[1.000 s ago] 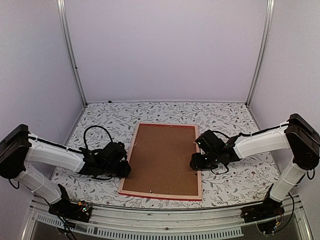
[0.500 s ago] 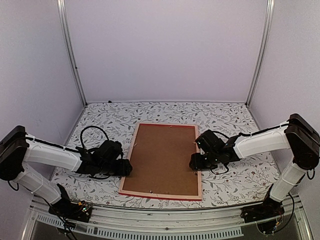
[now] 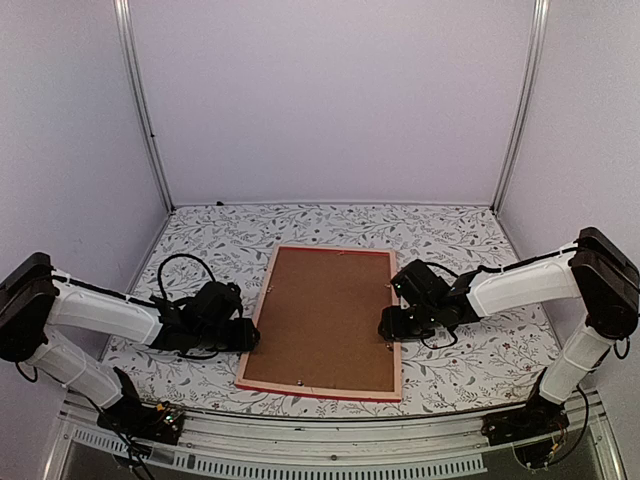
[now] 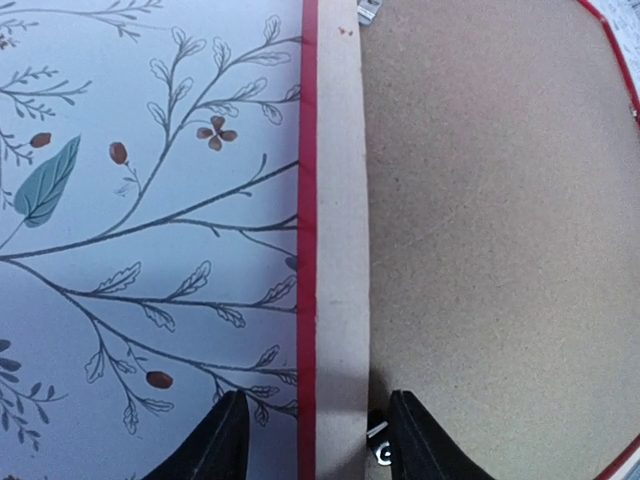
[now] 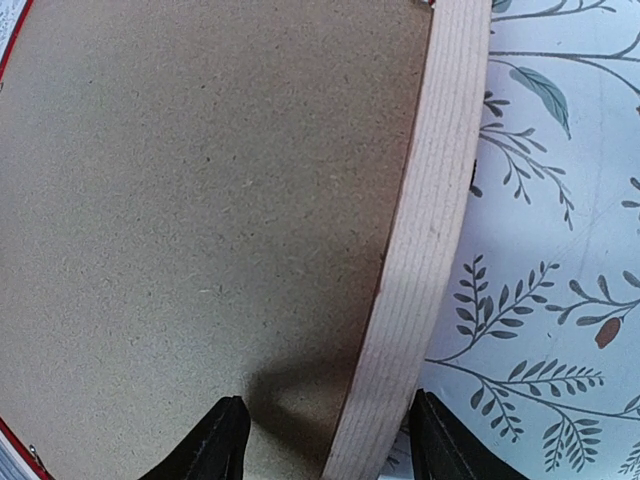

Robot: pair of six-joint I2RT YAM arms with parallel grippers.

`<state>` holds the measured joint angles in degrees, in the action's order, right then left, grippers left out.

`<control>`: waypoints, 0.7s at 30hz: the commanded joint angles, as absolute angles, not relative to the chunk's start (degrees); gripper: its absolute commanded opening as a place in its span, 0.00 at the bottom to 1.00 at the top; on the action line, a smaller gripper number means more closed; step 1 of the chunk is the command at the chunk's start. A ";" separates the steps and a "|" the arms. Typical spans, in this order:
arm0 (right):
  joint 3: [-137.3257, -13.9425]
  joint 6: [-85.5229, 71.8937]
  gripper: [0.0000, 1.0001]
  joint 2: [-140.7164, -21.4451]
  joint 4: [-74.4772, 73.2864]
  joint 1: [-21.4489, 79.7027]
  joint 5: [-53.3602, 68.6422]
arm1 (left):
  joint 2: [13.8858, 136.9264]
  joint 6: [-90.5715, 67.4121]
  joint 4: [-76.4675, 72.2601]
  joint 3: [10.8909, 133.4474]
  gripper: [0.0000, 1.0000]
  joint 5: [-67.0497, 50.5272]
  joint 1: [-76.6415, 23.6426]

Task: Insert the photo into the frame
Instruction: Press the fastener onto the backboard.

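Left tool point(image 4: 320, 445): jaws apart, astride left rail of frame point(image 3: 398, 352), clear of it, likely to steady or square it. Frame: face down on table point(image 3: 200, 240), brown backing board point(image 3: 325, 315) seated inside, filling it. Photo: unseen; whether under board, cannot tell. Right tool point(image 5: 330, 450): jaws apart, straddling right rail, nothing gripped.
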<state>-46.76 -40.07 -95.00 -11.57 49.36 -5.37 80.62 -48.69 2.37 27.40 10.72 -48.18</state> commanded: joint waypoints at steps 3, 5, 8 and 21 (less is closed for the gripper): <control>-46.34 -40.59 0.58 -96.07 -12.06 49.24 -4.78 | 83.92 -49.71 9.97 22.79 0.45 9.14 -47.20; -46.24 -40.60 0.58 -96.11 -11.98 49.26 -4.67 | 84.01 -50.30 9.87 21.64 0.42 9.01 -47.20; -46.36 -40.61 0.58 -96.24 -11.96 49.25 -4.70 | 84.09 -51.31 9.02 19.95 0.38 8.21 -47.20; -46.58 -40.56 0.58 -96.57 -11.87 49.23 -4.55 | 80.09 -51.27 13.39 21.92 0.12 10.88 -47.29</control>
<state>-46.76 -40.07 -95.00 -11.55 49.36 -5.34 78.65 -52.53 -2.81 23.46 9.96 -47.88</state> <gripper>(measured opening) 0.584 0.239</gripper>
